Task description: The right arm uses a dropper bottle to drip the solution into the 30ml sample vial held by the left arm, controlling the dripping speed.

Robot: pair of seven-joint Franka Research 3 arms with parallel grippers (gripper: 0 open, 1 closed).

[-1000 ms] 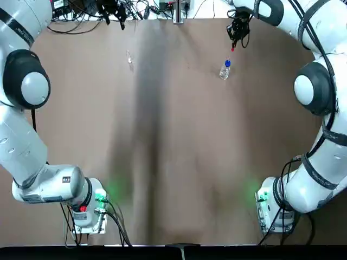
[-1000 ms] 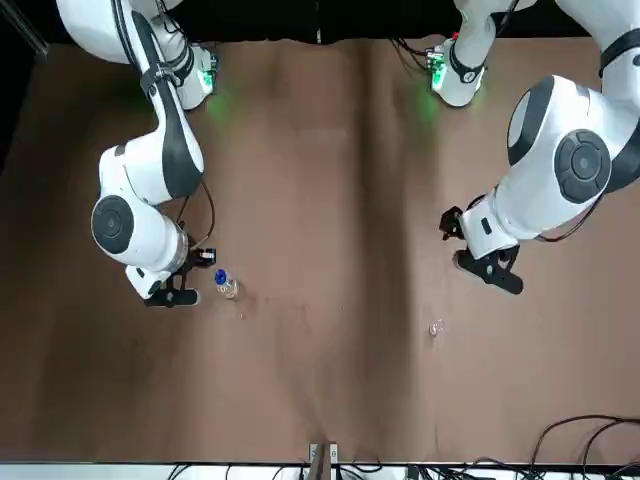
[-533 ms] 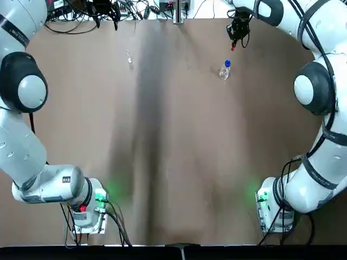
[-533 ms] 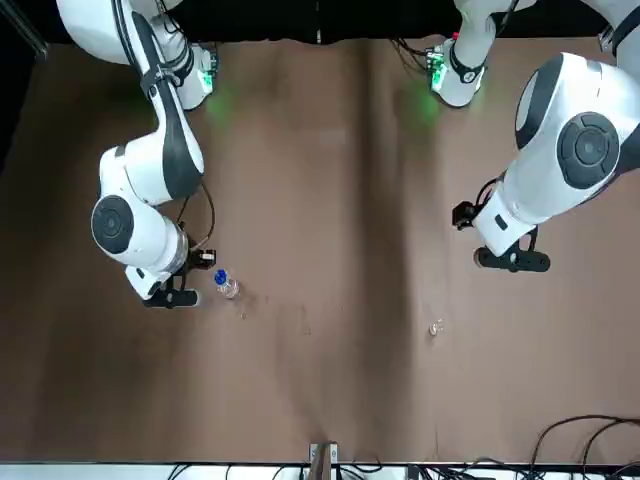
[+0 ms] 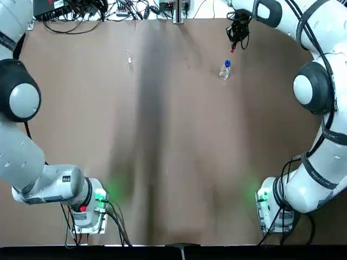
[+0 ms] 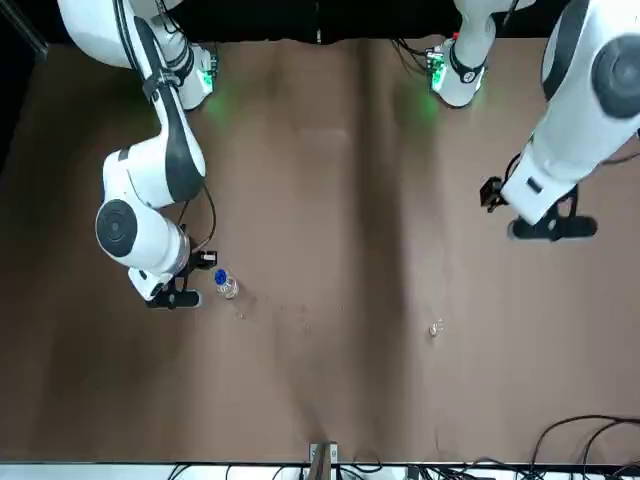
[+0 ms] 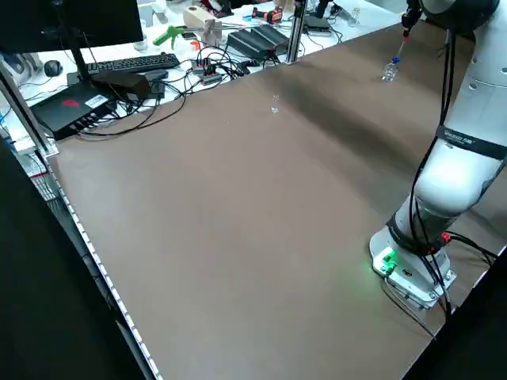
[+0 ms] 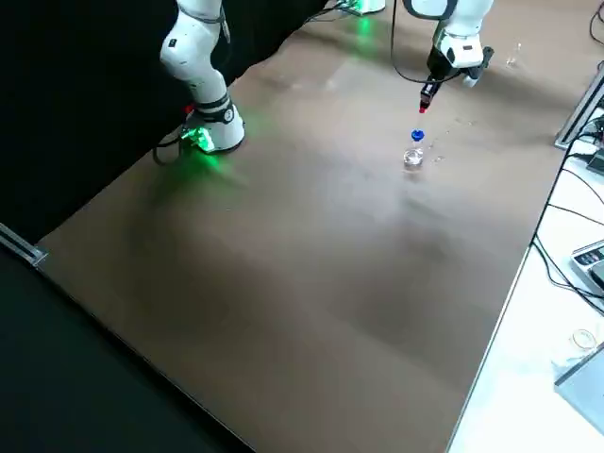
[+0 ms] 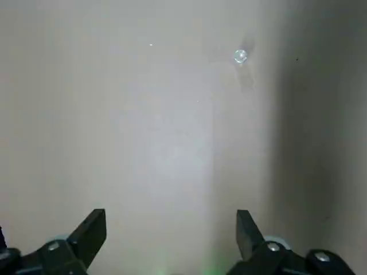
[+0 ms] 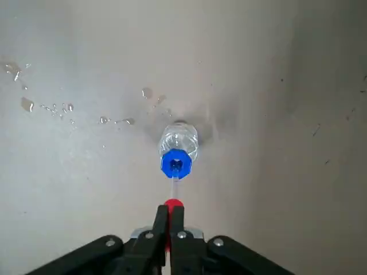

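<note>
Lit from overhead, fairly even. Top view: dark soft shadow band down the table, green glow near both arm bases. Front view: table brown, darker toward the left, same vertical shadow. Left wrist view: pale hazy glare mid-table, dark shadow band beside it, glint on the vial. Right wrist view: droplets catch small highlights.
</note>
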